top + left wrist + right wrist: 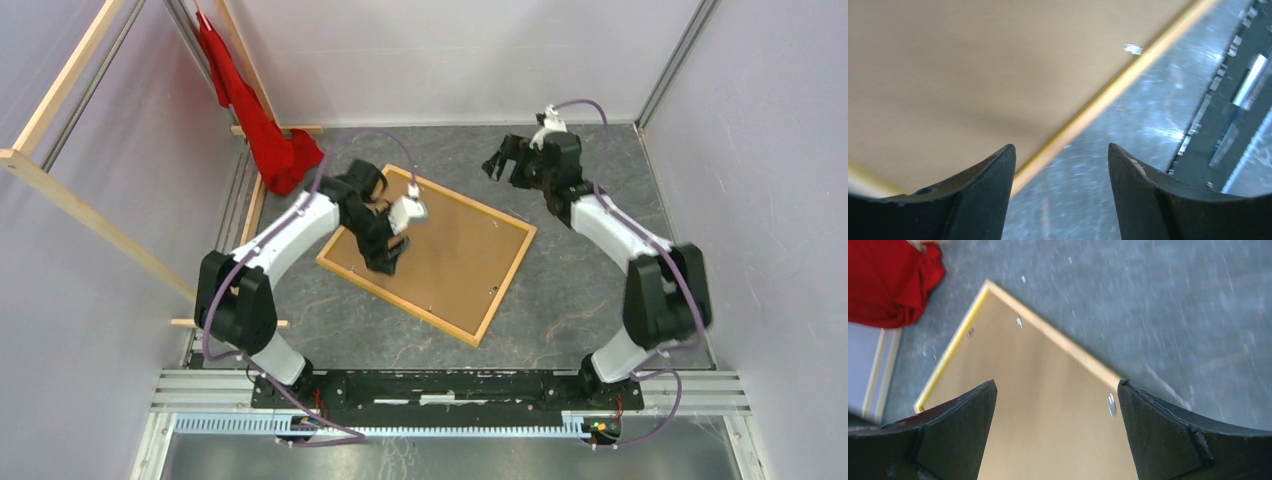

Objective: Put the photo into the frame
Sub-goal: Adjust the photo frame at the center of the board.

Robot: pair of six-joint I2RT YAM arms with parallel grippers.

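Reading this as near the end of the job, with one caveat. Frame lies back-up around the middle of the tabletop, turned diagonal so one corner points at the far edge and one at the near edge. Brown backing board sits inside its border, flat as far as I can see, with no raised corner in any view. Photo: not visible anywhere. Nothing print-like lies on the tabletop around the frame, so my guess is it's under the board already, but I can't confirm that from here.

Left end effector is low over the left part of the board, near the frame's left corner. Its wrist view shows the jaws apart with nothing between them, just board, the yellow frame edge and tabletop below. Can't tell if the fingertips touch the board.

Right end effector hangs over the far-right part of the tabletop, clear of the frame, spread wide, holding nothing.

Small metal tabs show along the board's edge in the right wrist view; too small to tell if they're turned to lock the board. If they aren't, that's what's left, I'd say. Otherwise it's only backing the arms away. Red cloth sits at the far-left corner, not involved.
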